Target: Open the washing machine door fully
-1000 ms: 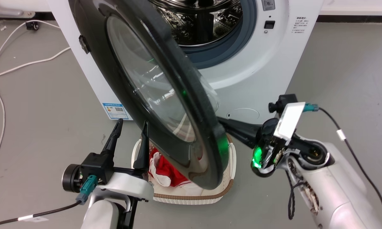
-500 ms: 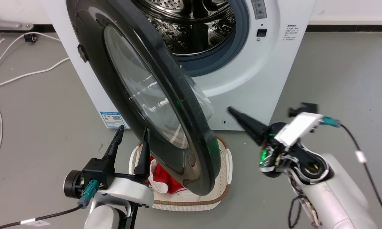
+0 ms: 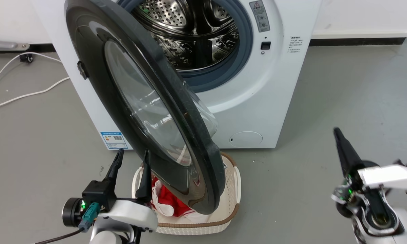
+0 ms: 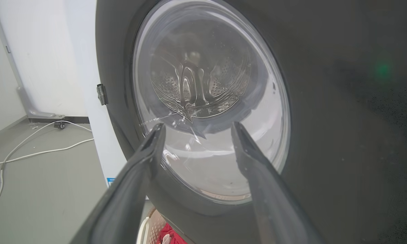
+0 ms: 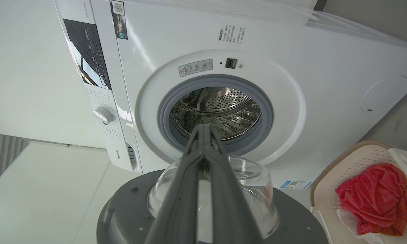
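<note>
Door (image 3: 122, 135) hangs half open, centre left, over a basket (image 3: 203, 227). It looks heavy, stiff and slick; I'd push its black rim (image 3: 183, 112), not the glass (image 3: 139, 101). Left end effector (image 3: 133, 151) stands apart beside it; right end effector (image 3: 335, 130) together, empty, lower right.

We see the washing machine door (image 3: 145, 108), round and glossy black with a bulging clear glass window, swung far out from the washing machine (image 3: 264, 98) on its left side. The machine is a white front-loader. Its perforated steel drum (image 3: 189, 37) is uncovered, and a blue sticker (image 3: 113, 140) and a round flap (image 3: 246, 139) sit low on its front.
</note>
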You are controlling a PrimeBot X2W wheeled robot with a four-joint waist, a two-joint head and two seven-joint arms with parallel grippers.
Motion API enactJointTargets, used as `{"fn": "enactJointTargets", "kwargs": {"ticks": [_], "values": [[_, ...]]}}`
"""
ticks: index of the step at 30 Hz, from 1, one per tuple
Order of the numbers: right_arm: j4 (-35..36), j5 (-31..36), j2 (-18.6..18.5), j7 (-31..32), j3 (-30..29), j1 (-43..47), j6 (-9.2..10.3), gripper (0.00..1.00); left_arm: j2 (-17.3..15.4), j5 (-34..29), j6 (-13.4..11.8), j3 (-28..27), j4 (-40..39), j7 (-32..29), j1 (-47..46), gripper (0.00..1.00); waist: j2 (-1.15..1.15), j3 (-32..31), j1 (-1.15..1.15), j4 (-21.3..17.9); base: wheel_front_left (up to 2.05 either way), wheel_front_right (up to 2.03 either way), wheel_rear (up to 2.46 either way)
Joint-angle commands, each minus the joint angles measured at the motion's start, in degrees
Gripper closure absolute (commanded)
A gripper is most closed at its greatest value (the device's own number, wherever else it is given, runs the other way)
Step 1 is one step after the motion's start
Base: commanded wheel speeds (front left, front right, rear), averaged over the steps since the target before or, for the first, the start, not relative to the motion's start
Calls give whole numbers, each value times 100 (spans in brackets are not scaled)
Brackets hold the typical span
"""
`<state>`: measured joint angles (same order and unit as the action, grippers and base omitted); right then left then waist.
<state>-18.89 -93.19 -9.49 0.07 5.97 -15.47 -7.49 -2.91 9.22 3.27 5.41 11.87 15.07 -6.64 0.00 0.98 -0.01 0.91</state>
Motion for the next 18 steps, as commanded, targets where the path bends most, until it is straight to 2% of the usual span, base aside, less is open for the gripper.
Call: {"fn": "enactJointTargets", "kwargs": {"ticks": [1,2,4,8,11,14,18], "values": [[116,135,-76,-165,-51,217,0,100,5,-6,-31,-33,19,15,69,0,0,-10,1,-39,0,0,0],[181,210,-98,-281,-76,322,0,64,5,0,-37,-55,15,15,72,0,0,-9,1,-59,0,0,0],[296,417,-126,-525,-100,522,0,0,5,9,-57,-101,18,15,111,0,0,-15,1,-100,0,0,0],[363,1141,-198,-1088,-6,693,0,0,4,5,-72,-170,2,15,138,0,0,-5,1,-172,0,0,0],[318,1925,-221,-1351,103,729,0,0,4,-1,-71,-223,19,15,136,0,0,-7,1,-202,0,0,0],[296,2904,-192,-1486,49,710,0,0,4,0,-74,-248,27,15,134,0,0,-20,1,-208,0,0,0],[473,4560,-41,-1524,-245,766,0,0,4,2,-77,-251,17,15,143,0,0,-26,1,-198,0,0,0]]}}
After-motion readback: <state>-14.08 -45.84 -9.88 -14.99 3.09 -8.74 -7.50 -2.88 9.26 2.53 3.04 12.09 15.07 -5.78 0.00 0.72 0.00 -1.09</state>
